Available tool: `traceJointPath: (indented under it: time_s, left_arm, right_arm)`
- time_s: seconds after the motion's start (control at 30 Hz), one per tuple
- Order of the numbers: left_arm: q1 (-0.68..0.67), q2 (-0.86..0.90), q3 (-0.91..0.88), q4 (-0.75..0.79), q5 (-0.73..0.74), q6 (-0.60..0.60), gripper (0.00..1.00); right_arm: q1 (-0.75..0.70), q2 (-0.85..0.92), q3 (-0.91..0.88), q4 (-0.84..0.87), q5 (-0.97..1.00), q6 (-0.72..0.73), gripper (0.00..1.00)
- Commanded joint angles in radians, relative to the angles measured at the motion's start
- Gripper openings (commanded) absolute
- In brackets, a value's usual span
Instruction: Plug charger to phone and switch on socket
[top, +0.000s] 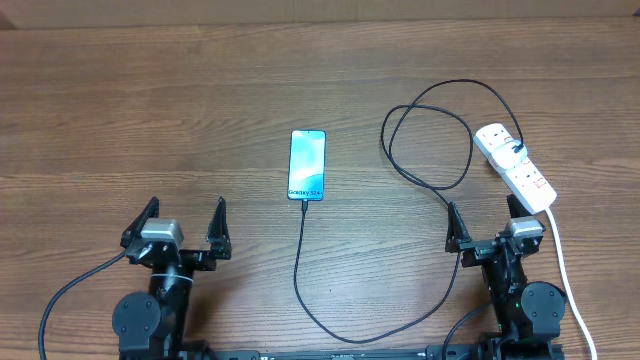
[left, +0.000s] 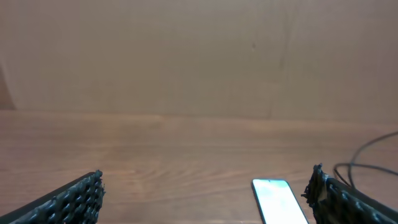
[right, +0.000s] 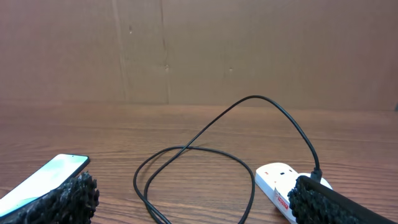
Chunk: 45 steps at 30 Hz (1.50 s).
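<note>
The phone (top: 307, 165) lies flat at the table's middle, screen lit, its dark band toward me. The black charger cable (top: 301, 255) meets the phone's near edge, runs along the front, loops (top: 428, 140) and ends at a plug in the white socket (top: 518, 170) on the right. My left gripper (top: 186, 218) stands open, left of and nearer than the phone. My right gripper (top: 483, 222) is open just in front of the socket. The left wrist view has the phone (left: 280, 200) beside my right finger (left: 345, 199). The right wrist view shows the cable loop (right: 186, 151), the socket (right: 278, 180) and the phone (right: 43, 177).
A thick white cord (top: 562, 265) runs from the socket's near end past the right arm to the front edge. A brown wall (right: 199, 50) closes off the far side of the wooden table (top: 150, 110).
</note>
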Motion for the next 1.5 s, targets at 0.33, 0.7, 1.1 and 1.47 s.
traceJointPath:
  time_s: [0.33,0.7,1.1,1.47]
  left_arm:
    - [0.030,-0.117,-0.183,0.203,-0.051,-0.077,1.00]
    - [0.024,-0.117,-0.232,0.219,-0.135,-0.094,1.00]
    - [-0.008,-0.117,-0.233,0.114,-0.237,-0.086,1.00]
    - [-0.036,-0.117,-0.233,0.061,-0.204,0.031,1.00]
  right_arm:
    - [0.005,-0.009,-0.010,0.004,0.006,-0.001,1.00]
    - [0.005,-0.009,-0.010,0.004,0.006,-0.001,1.00]
    - [0.005,-0.009,-0.010,0.004,0.006,-0.001,1.00]
    - [0.005,-0.009,-0.010,0.004,0.006,-0.001,1.00]
